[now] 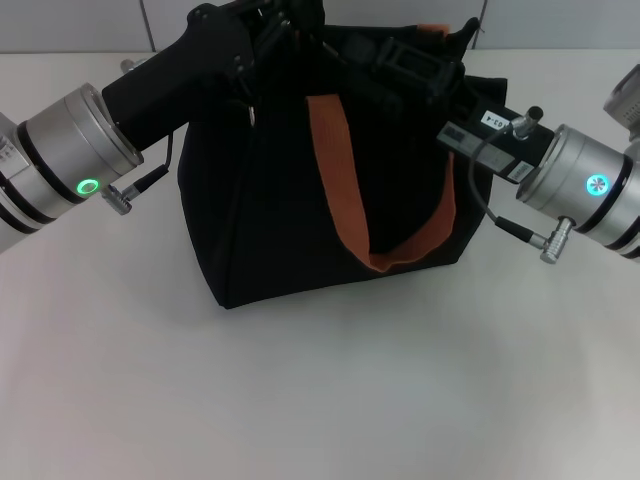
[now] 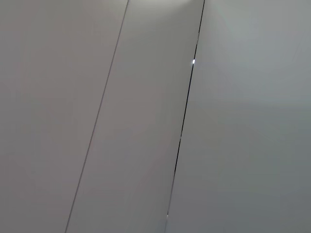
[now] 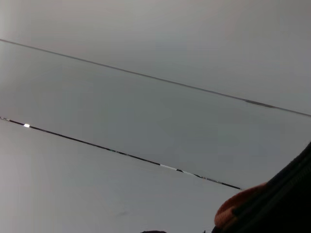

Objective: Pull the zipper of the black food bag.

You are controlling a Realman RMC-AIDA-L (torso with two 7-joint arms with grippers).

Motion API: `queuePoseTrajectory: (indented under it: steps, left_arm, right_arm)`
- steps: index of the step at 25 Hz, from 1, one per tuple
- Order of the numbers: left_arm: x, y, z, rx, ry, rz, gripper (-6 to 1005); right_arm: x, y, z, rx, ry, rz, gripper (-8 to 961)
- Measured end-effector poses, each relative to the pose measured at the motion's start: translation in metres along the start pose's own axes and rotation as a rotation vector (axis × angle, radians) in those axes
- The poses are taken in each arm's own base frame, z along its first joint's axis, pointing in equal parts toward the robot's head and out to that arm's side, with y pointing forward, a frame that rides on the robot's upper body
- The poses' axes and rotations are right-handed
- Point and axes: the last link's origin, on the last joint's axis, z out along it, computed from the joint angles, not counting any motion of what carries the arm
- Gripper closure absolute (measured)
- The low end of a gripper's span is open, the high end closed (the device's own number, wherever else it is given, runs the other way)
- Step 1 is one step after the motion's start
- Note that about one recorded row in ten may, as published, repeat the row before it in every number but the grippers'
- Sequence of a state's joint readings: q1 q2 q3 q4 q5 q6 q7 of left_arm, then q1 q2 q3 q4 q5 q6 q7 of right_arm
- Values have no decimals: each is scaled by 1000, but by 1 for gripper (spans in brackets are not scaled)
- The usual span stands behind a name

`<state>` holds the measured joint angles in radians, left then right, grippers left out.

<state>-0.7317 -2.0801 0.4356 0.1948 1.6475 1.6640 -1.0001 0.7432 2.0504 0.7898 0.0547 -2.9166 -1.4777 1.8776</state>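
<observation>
Both claws atop black food bag

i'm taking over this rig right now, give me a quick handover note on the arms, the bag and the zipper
Left pincer: at the top of the black food bag, on the robot's left; it is probably gripping something.
Right pincer: at the bag's top on the other side; its grip is hidden.
Bag: upright on the white table, one orange strap hanging down the front.
Zipper: not visible in any view, so how far it has been pulled can't be judged.
Left to do: check the zipper, then finish the pull. Both wrist views show mostly wall panels.
</observation>
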Motion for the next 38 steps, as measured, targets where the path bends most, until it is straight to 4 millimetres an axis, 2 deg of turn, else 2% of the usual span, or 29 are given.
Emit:
queuePoseTrajectory:
  steps: [10, 25, 38]
  left_arm:
    - [0, 0, 0, 0, 0, 1, 905]
    - [1, -2, 0, 12, -3, 8, 905]
    - [0, -4, 0, 23, -5, 18, 906]
  right_arm:
    - [-1, 8, 12, -28, 52, -24, 430]
    - [0, 7, 13, -22, 69, -32, 436]
    - [-1, 10, 21, -15, 114, -54, 437]
